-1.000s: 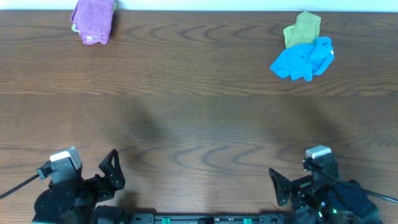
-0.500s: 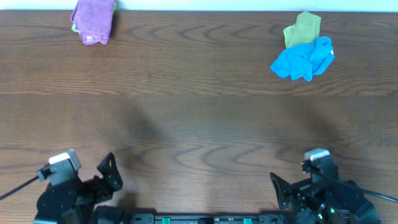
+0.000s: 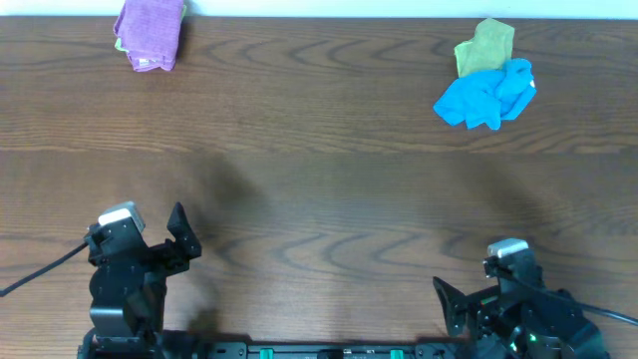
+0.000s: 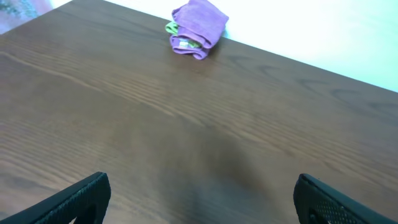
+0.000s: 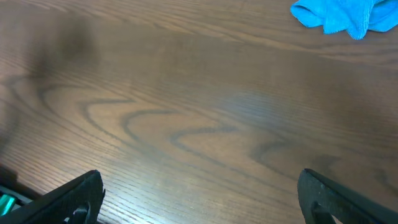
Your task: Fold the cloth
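Observation:
The mauve-purple cloth [image 3: 150, 32] lies folded in a small bundle at the far left edge of the table, with a bit of yellow-green showing beneath it. It also shows at the top of the left wrist view [image 4: 198, 29]. My left gripper [image 3: 181, 239] is open and empty near the front left of the table, far from the cloth; its fingers show in the left wrist view [image 4: 202, 199]. My right gripper [image 3: 446, 299] is open and empty at the front right; its fingers show in the right wrist view [image 5: 202, 196].
A crumpled bright blue cloth [image 3: 485, 94] lies at the far right with a yellow-green cloth [image 3: 484, 47] behind it. The blue cloth shows in the right wrist view [image 5: 348, 15]. The wooden table [image 3: 329, 179] spans the scene.
My left arm has moved forward, turning its gripper towards the far side of the table. The right arm has barely moved. The cloths have not moved.

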Robot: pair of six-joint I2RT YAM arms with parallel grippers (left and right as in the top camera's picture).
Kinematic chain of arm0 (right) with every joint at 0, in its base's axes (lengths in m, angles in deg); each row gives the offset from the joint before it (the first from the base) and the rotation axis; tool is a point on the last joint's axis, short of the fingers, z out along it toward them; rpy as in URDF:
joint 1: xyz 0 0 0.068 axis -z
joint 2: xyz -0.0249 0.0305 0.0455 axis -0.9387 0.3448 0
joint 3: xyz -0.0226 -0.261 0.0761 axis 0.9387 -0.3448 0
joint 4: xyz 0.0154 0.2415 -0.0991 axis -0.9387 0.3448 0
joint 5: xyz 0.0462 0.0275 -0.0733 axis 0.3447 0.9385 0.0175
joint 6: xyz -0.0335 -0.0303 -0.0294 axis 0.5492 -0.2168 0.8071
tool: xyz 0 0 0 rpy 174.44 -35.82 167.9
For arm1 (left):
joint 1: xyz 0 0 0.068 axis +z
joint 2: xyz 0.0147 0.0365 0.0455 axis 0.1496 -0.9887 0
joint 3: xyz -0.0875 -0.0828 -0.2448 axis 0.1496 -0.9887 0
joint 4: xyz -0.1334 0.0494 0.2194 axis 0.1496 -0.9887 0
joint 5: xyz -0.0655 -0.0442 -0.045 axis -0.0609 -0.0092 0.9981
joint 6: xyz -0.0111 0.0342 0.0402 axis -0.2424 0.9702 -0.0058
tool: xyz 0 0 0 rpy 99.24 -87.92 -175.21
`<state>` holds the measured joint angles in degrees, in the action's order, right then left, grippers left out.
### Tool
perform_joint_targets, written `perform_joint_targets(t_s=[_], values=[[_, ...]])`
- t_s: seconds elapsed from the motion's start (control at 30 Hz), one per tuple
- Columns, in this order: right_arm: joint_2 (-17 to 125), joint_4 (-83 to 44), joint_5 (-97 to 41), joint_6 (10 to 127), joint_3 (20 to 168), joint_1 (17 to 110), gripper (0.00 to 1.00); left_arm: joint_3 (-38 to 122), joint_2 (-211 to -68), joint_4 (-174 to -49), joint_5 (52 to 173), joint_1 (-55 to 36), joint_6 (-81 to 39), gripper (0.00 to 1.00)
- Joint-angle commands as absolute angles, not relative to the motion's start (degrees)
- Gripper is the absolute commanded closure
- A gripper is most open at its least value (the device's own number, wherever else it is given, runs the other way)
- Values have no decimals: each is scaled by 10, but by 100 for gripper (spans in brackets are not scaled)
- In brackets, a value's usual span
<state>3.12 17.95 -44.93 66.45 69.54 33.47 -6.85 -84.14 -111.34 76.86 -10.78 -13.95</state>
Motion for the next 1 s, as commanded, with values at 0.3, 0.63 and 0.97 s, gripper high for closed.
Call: perform_joint_targets(t_s=[0.3, 0.63, 0.97], values=[[28, 180, -451, 656, 696, 330, 1, -175, -737, -1071, 794, -96, -133, 5], [28, 180, -451, 656, 696, 330, 1, -264, -682, -1018, 809, -96, -168, 5], [28, 180, -451, 656, 696, 330, 1, -312, -682, -993, 812, -96, -173, 5]])
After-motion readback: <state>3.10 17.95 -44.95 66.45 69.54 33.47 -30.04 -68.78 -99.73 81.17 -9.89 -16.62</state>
